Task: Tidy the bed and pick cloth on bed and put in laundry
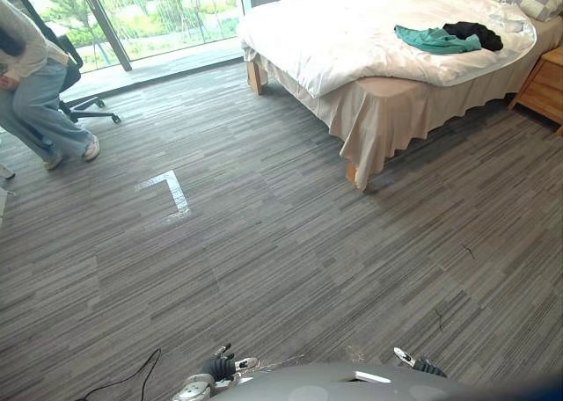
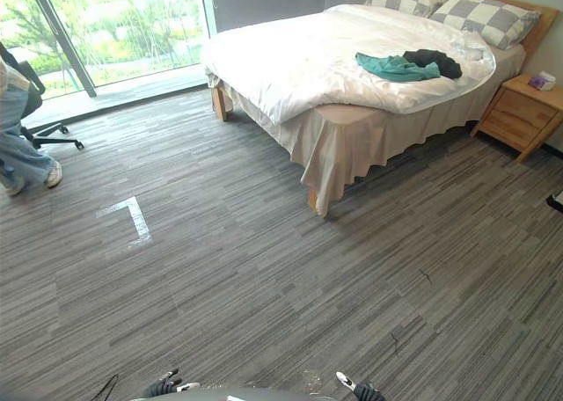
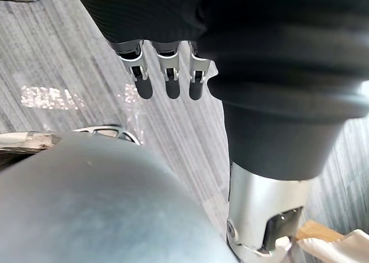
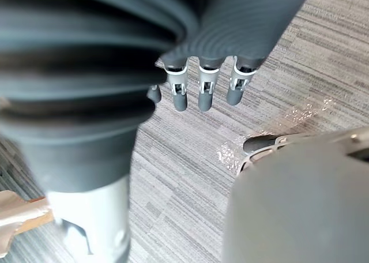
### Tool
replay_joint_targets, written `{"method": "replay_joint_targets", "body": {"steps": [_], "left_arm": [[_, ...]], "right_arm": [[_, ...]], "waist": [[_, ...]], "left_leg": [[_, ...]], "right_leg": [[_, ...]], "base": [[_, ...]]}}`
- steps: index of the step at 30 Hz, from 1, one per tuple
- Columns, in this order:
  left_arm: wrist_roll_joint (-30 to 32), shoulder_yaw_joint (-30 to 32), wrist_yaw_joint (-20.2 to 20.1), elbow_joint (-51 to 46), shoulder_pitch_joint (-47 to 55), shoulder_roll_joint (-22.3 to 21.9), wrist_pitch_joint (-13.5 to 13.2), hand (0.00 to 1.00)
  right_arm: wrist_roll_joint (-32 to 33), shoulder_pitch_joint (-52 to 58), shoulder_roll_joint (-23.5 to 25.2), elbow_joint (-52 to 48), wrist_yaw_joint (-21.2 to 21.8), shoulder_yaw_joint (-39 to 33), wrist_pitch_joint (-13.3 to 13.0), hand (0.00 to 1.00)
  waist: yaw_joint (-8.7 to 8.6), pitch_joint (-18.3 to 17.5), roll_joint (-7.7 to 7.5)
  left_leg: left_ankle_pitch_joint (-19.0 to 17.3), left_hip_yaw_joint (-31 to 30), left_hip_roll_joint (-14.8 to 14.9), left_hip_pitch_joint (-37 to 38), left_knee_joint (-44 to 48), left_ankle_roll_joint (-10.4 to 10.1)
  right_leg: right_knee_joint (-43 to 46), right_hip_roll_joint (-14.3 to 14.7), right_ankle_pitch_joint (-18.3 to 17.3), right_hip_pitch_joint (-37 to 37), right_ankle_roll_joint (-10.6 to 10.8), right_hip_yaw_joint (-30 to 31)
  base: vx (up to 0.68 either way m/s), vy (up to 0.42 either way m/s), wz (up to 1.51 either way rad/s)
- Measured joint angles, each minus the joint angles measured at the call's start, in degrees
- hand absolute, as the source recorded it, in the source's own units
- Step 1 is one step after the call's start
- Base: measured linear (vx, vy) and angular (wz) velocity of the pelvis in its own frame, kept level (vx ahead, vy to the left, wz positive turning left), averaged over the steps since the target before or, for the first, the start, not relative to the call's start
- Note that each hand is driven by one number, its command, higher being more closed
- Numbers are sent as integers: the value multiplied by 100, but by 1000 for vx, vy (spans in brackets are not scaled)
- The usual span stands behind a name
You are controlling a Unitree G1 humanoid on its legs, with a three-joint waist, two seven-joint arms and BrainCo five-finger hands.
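While cloths (image 2: 393, 67) lie nr bed (image 2: 299, 58) edge, carpet's (image 2: 264, 269) wide.

Person (image 1: 35, 93) cut by left edge; black cloth (image 2: 433, 61): garment type unclear.

Open carpet floor (image 2: 264, 269) up to bed (image 2: 352, 137)

far left: person (image 1: 35, 98) seated on black wheeled office chair (image 1: 88, 109) | left, on grey striped carpet floor (image 1: 308, 269): white tape corner mark (image 1: 171, 190) | far right: light wooden nightstand (image 2: 521, 109)
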Motion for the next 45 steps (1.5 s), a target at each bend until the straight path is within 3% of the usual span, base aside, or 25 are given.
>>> {"method": "replay_joint_targets", "body": {"steps": [13, 21, 24, 25, 26, 27, 28, 30, 31, 32, 33, 34, 35, 36, 37, 38, 39, 40, 41, 42, 43, 45], "left_arm": [[-57, -3, 1, 0, 2, -19, -115, 0], [444, -2, -66, 5, -40, -27, -104, 0], [451, -37, -128, 49, -179, -8, -103, 0], [454, -267, -129, 114, -349, 82, -103, 0], [450, -393, -135, 206, -450, 200, -104, 0], [446, -421, -129, 257, -504, 300, -96, 0], [452, -548, -132, 300, -559, 383, -71, 0], [450, -561, -135, 362, -697, 310, -50, 0], [442, -459, -144, 346, -838, 134, -44, 0], [433, -317, -140, 346, -867, 18, -54, 0], [429, -132, -141, 337, -799, -23, -62, 0], [428, -8, -147, 330, -735, -9, -73, 0], [420, 247, -118, 294, -644, 35, -80, 0], [368, 345, -113, 277, -573, 83, -128, 0], [368, 346, -113, 247, -544, 91, -139, 0], [345, 343, -104, 235, -518, 84, -162, 0], [168, 340, -120, 227, -476, 57, -192, 0], [48, 331, -119, 203, -479, 67, -251, 0], [-77, 333, -109, 196, -514, -18, -327, 0], [-93, 354, -108, 190, -531, -84, -382, 0], [-124, 368, -113, 180, -551, -213, -459, 0], [-124, 363, -130, 26, -496, -289, -686, 0]], "right_arm": [[97, -58, 53, -45, -20, -123, 53, 0], [469, -49, 87, -45, -144, -207, 48, 0], [671, -108, 149, -38, -226, -435, 57, 0], [940, -335, 151, 23, -313, -546, 60, 0], [1070, -373, 183, 32, -353, -607, 85, 0], [1139, -378, 275, 40, -376, -657, 90, 0], [1170, -336, 319, 64, -377, -658, 111, 0], [1220, -365, 309, 88, -373, -819, 156, 0], [1176, -468, 236, 56, -356, -1022, 198, 0], [1067, -461, 199, -9, -316, -1144, 218, 0], [959, -394, 209, -86, -290, -1171, 218, 0], [876, -334, 243, -99, -266, -1165, 220, 0], [752, -216, 310, -99, -242, -1140, 243, 0], [638, 15, 437, -110, -216, -1173, 286, 0], [591, 89, 444, -103, -210, -1170, 310, 0], [525, 124, 433, -78, -205, -1185, 321, 0], [296, 57, 325, 76, -203, -1132, 317, 0], [191, -9, 298, 203, -199, -1032, 303, 0], [86, -83, 179, 261, -193, -966, 296, 0], [30, -173, 97, 265, -194, -964, 291, 0], [-52, -322, -42, 373, -188, -900, 259, 0], [-211, -616, -204, 655, -61, -715, 200, 0]], "waist": [[-11, 67, -17], [-46, 125, 3], [-88, 291, 11], [-152, 590, 71], [-157, 691, -4], [-162, 750, -117], [-233, 741, -165], [-313, 856, -50], [-279, 1071, 220], [-270, 1098, 274], [-220, 1103, 290], [-200, 1090, 262], [-199, 966, 41], [-183, 874, -87], [-192, 843, -106], [-200, 826, -89], [-199, 802, -5], [-231, 761, -49], [-280, 718, 50], [-290, 751, 166], [-303, 821, 308], [-239, 839, 321]], "left_leg": [[38, 23, 29, 81, -33, -75], [-7, 358, 86, 161, -34, -68], [-33, 599, 153, 222, -25, -86], [-44, 1006, 283, 395, 6, -111], [-85, 1157, 298, 410, 94, -172], [-159, 1242, 306, 384, 217, -268], [-192, 1256, 401, 360, 316, -313], [-183, 1426, 607, 383, 334, -326], [-225, 1716, 872, 443, 407, -386], [-274, 1921, 1009, 489, 473, -462], [-350, 2124, 1127, 533, 619, -612], [-389, 2218, 1147, 573, 708, -700], [-533, 2373, 1271, 654, 932, -938], [-701, 2428, 1534, 802, 1238, -1203], [-757, 2445, 1647, 854, 1346, -1229], [-778, 2432, 1767, 882, 1514, -1200], [-602, 2249, 2187, 706, 2197, -788], [-307, 1968, 2434, 450, 2739, -325], [-100, 1496, 2709, 53, 3593, -132], [-209, 1161, 2755, -166, 4023, -304], [-506, 588, 2602, -461, 4573, -532], [-1015, 105, 1878, -753, 4873, -538]], "right_leg": [[-67, 27, 29, 114, -3, -83], [-83, 110, 62, 49, -41, 225], [530, 107, -145, -312, -62, 350], [1417, 38, -337, -768, 126, -42], [1550, -116, -500, -865, 127, -412], [1509, -197, -511, -856, -18, -592], [1326, -86, -418, -812, -181, -599], [1294, 92, -236, -832, -2, -625], [1905, 36, -472, -1225, 104, -725], [2244, -147, -635, -1524, 28, -757], [2425, -453, -581, -1762, 16, -744], [2435, -638, -518, -1879, 56, -730], [2517, -953, -438, -2011, 92, -714], [2658, -1043, -485, -2007, 189, -580], [2696, -1036, -519, -1963, 234, -549], [2762, -1000, -520, -1919, 161, -579], [2918, -786, -838, -1913, 15, -586], [2846, -680, -918, -1838, -90, -593], [2614, -515, -871, -1673, -336, -662], [2394, -378, -833, -1515, -403, -655], [1868, -167, -724, -1092, -450, -631], [1078, -27, -593, -293, -481, -392]], "base": [[-64, -27, 2], [-40, -17, -21], [12, -7, -53], [-5, -16, -110], [-30, -48, -116], [-19, -105, -58], [53, -167, -35], [38, -141, -44], [-29, -21, -86], [19, 26, -112], [97, 31, -91], [176, -67, -89], [316, -316, -75], [368, -392, -60], [365, -396, -32], [354, -315, -23], [454, -417, -30], [536, -498, -35], [434, -418, -28], [428, -333, -29], [339, -210, -35], [478, -219, -54]]}}
